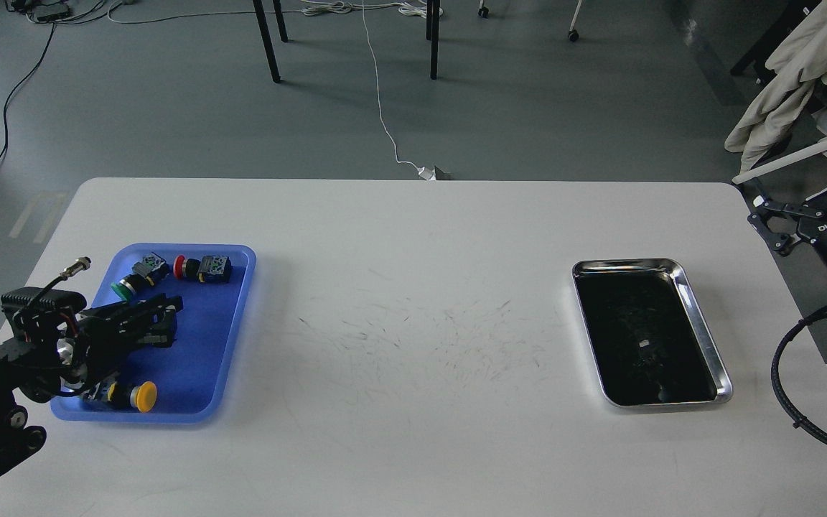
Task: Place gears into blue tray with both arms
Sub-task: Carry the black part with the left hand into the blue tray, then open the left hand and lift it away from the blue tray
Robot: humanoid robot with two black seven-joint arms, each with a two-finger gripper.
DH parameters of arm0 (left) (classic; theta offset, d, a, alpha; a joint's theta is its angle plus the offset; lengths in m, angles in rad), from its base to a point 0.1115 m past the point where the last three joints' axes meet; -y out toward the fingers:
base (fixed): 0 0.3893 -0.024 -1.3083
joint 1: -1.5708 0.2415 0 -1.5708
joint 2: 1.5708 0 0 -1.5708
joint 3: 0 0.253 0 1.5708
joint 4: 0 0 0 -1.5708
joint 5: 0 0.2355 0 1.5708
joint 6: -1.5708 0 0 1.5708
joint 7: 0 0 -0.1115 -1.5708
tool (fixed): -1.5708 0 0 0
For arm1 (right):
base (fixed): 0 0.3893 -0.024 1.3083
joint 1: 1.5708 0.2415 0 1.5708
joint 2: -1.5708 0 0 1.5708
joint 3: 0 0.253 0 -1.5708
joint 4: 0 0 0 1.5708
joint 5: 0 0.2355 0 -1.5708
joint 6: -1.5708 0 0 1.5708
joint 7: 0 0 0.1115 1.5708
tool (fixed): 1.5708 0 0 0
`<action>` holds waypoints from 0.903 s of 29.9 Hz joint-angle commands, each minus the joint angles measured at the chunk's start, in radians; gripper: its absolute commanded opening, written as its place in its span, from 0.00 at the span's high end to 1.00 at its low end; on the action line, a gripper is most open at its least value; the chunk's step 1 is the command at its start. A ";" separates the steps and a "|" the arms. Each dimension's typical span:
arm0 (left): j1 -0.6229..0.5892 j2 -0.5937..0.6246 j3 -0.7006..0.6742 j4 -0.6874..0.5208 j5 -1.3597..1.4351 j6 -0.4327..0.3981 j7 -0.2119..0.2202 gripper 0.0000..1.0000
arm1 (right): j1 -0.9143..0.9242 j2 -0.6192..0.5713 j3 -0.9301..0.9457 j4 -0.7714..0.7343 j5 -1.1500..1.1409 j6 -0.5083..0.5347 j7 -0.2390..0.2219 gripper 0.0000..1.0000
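Two trays sit on the white table [413,287], taken as the landmark here. Near its left far corner: blue tray [202,345], w/ a yellow-cap push button [142,396] at its front end. L gripper [159,316] hovers over the tray's left-middle part, arm coming in from the table's left front edge; fingers look dark and bunched, can't tell if apart or together. Further back in the blue tray: green-cap button [125,289] and a black switch block w/ red tip [202,268], side by side near the far rim. No gear is distinguishable; too small to tell. Near the table's right side: steel tray [701,316], dark inside. R gripper [812,194] hangs just off the table's right far corner, claws spread apart, holding nothing.
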 commanded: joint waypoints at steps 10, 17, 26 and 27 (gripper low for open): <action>0.000 -0.026 0.000 0.028 -0.009 0.001 -0.008 0.72 | 0.000 0.000 0.000 -0.001 0.000 0.002 0.003 0.02; -0.003 -0.026 -0.002 0.028 -0.013 0.003 -0.010 0.46 | 0.002 0.000 0.001 0.003 0.001 0.002 0.008 0.02; -0.043 0.012 -0.025 -0.002 -0.047 0.052 -0.031 0.10 | 0.013 -0.002 0.000 0.005 0.001 0.003 0.008 0.02; -0.059 0.032 -0.026 -0.020 -0.062 0.056 -0.031 0.08 | 0.013 -0.002 0.000 0.005 0.001 0.004 0.008 0.02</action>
